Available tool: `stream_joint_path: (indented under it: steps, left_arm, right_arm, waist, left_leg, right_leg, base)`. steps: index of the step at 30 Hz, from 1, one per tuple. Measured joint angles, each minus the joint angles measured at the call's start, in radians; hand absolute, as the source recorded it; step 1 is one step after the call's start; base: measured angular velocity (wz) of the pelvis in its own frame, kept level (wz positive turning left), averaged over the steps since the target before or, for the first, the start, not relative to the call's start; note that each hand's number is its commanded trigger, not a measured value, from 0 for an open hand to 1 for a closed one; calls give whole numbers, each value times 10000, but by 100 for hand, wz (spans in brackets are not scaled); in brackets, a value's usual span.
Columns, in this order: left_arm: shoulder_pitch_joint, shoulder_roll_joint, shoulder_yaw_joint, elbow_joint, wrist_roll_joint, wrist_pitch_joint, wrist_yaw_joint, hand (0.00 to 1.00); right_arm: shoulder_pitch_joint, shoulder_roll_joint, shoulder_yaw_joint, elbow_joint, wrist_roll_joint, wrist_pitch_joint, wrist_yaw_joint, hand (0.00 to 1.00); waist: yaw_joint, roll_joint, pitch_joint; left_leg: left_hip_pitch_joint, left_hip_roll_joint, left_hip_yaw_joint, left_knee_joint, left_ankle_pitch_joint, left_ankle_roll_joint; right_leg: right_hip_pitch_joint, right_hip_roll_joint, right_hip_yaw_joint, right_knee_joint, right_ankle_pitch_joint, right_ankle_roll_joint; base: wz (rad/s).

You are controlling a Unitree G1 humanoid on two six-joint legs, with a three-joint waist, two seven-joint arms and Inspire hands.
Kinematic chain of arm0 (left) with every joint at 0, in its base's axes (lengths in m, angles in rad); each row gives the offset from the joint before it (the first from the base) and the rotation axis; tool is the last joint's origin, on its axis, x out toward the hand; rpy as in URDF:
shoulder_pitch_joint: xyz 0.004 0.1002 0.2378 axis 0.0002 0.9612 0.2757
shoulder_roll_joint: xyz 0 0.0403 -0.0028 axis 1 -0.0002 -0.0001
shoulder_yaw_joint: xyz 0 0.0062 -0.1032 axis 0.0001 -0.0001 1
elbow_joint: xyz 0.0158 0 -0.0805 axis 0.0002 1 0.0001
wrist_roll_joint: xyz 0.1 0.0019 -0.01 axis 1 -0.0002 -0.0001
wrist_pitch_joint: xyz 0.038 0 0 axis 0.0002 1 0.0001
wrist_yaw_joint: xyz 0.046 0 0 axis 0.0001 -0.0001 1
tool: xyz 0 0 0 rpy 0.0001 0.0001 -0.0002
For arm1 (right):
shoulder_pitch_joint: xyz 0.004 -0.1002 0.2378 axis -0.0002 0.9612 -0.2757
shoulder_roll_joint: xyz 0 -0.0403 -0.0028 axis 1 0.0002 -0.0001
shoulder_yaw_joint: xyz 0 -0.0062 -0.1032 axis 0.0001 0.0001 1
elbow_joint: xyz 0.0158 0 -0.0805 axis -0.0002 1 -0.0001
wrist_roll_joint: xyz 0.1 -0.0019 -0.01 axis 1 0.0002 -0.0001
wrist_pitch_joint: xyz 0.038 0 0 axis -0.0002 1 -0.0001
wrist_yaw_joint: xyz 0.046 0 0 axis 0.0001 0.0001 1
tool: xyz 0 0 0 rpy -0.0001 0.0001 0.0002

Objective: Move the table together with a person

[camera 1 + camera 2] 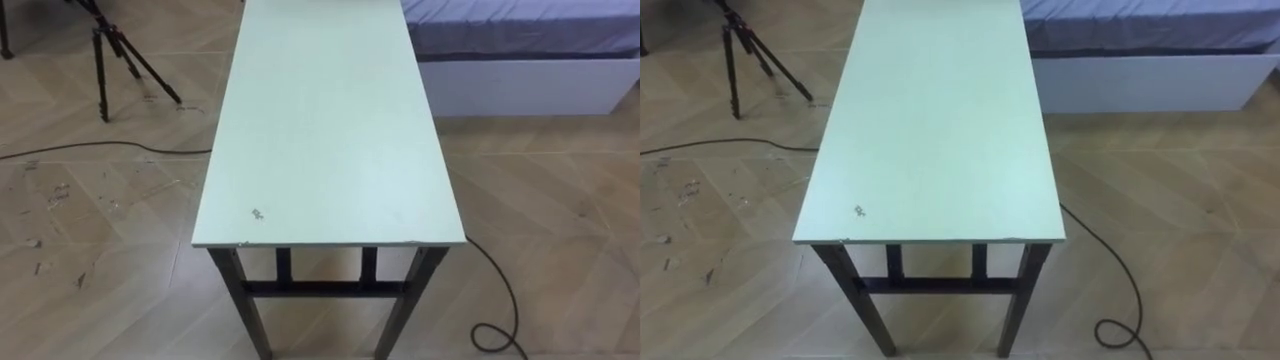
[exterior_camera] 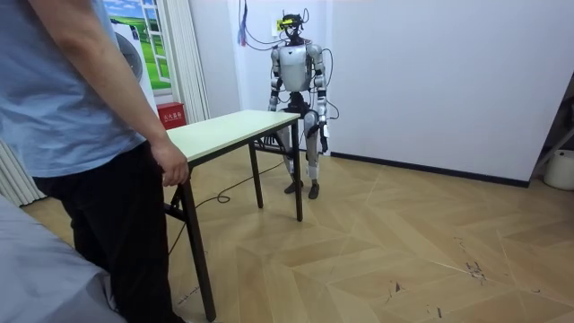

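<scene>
Herringbone wood floor lies under everything. At the room view's left, about 9 o'clock, a person stands at the near end of the table. The person's hand sits on the table's edge with the fingers bent down over it. The table has a pale green top and dark legs, and the legs that show are on the floor. It reaches away from the person toward 1 o'clock, where the robot stands upright at the far end, before a white wall. The robot's right hand and left hand hang low near that end, and I cannot tell whether their fingers are apart or together. Seen from the robot's head, a tripod stands at 10 o'clock. The tabletop runs from 6 o'clock up to 12, and a bed lies at 2 o'clock, just beside the table's far right corner.
</scene>
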Motion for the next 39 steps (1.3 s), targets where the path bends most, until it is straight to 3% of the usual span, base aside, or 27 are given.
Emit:
stream_joint_path:
  steps: [9, 14, 19, 21, 25, 28, 35, 39]
  left_arm:
    - [63, 113, 126, 9, -1789, 401, -1256, 0]
    - [72, 478, 137, -287, -2793, 875, -2555, 0]
    - [226, 710, 3, -759, -4154, 910, -3582, 0]
    - [395, 770, -201, -1183, -4755, 978, -3948, 0]
    - [1220, 841, -680, -2907, -6047, 1232, -4604, 0]
    - [1711, 889, -1147, -3882, -7285, 1287, -4964, 0]
    - [1734, 909, -2749, -5180, -9788, 1502, -5039, 0]
    - [1666, 1033, -3266, -6016, -10199, 1598, -5022, 0]
  right_arm:
    - [-106, -73, -18, -16, -61, 321, 806, 0]
    - [-13, -482, -24, -599, -189, 626, 1441, 0]
    - [367, -673, -24, -1545, -237, 656, 1932, 0]
    - [677, -656, -9, -2004, -126, 698, 2121, 0]
    - [1398, -680, -15, -3408, 193, 890, 2565, 0]
    - [1773, -691, 5, -4122, 890, 967, 2653, 0]
    - [2535, -854, 754, -5916, 2992, 1166, 2720, 0]
    - [2615, -857, 1518, -6932, 3962, 1197, 2780, 0]
  waist:
    - [24, 18, 23]
    - [33, 70, 1]
    - [13, 134, -21]
    - [53, 163, -3]
    - [14, 296, -55]
    - [-10, 222, -13]
    - [-4, 198, 36]
    - [-38, 231, 70]
  left_leg:
    - [-58, -3, -2, 58, -1, 1]
    - [-281, -6, -5, 232, 0, 1]
    - [-424, -25, -5, 342, -1, 1]
    - [-445, -14, 27, 364, -6, 3]
    - [-579, 15, 3, 342, -7, 4]
    - [-519, 38, -22, 327, -7, 4]
    - [-517, 49, 215, 371, -11, 12]
    - [-521, 75, 230, 376, -11, 12]
  right_leg:
    - [-19, -13, -5, 6, -7, 10]
    - [-165, -45, -12, 46, -5, 16]
    - [-167, -91, -224, 26, -3, 21]
    - [-188, -90, -228, 29, -3, 22]
    - [-332, -103, -210, 55, -5, 24]
    - [-251, -104, -195, 60, -8, 30]
    - [-331, -104, -78, 93, -35, 55]
    - [-371, -88, 26, 199, -40, 45]
  base:
    - [2]
    - [2]
    - [8]
    - [4]
    - [0]
    - [2]
    - [1]
    - [-7]
